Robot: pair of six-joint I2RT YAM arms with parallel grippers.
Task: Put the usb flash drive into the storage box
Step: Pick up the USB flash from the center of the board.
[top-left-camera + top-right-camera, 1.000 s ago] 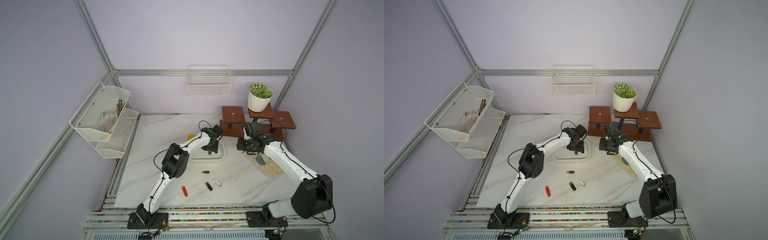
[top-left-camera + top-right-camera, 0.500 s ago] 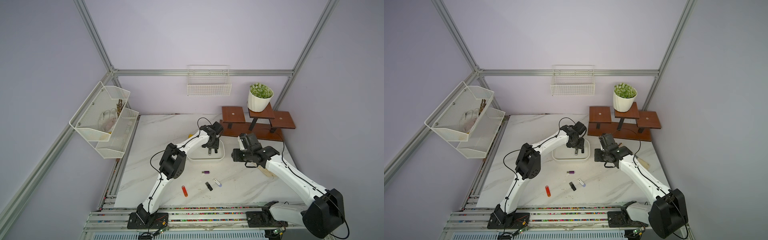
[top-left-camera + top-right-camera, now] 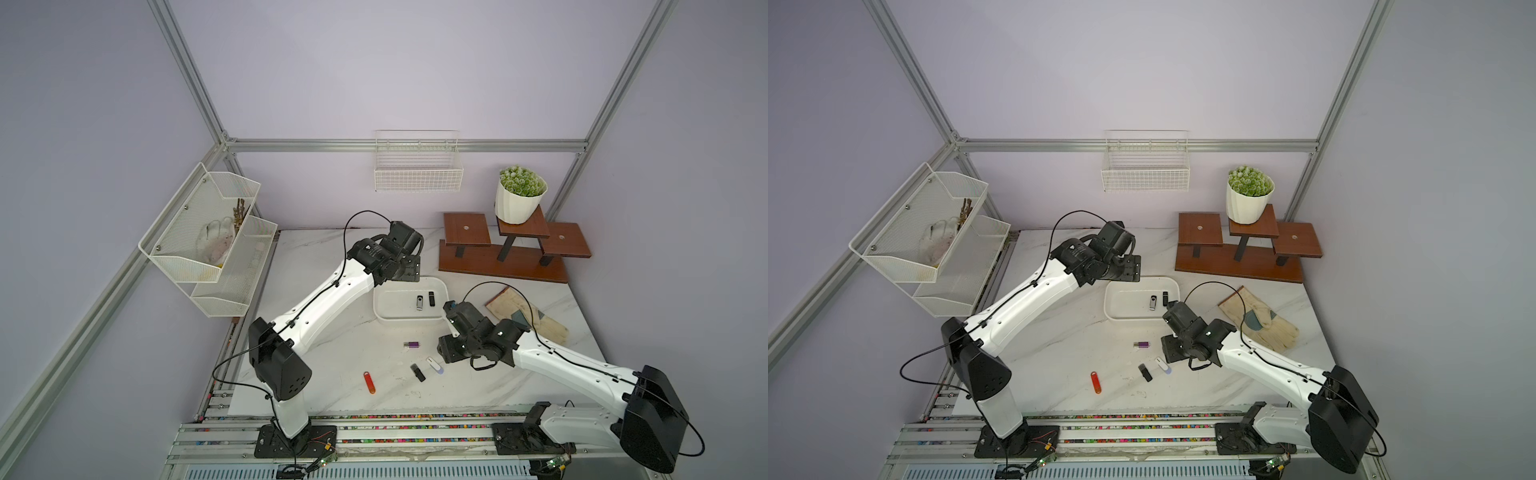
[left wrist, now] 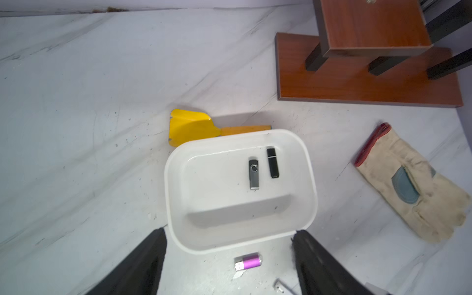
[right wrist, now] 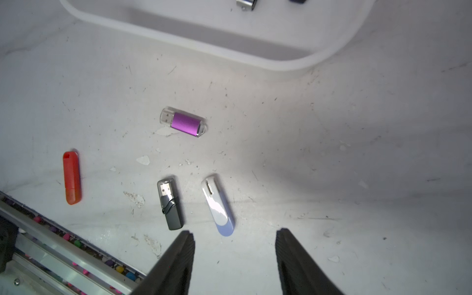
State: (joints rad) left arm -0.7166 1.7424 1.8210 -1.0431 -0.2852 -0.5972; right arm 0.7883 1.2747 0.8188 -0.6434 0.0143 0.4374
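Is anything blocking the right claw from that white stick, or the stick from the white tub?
Nothing visible. The open right gripper hangs close by the white-and-lilac drive, nothing between them. Toward the storage box, only the flat purple drive lies near that path.

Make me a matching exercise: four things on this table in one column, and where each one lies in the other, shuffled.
1 purple drive
2 swivel drive
3 red drive
4 glove

A inside the storage box
B closest to the front rail
C next to the wooden stand
D just outside that box's rim

Pairs: 1-D, 2-A, 3-B, 4-C
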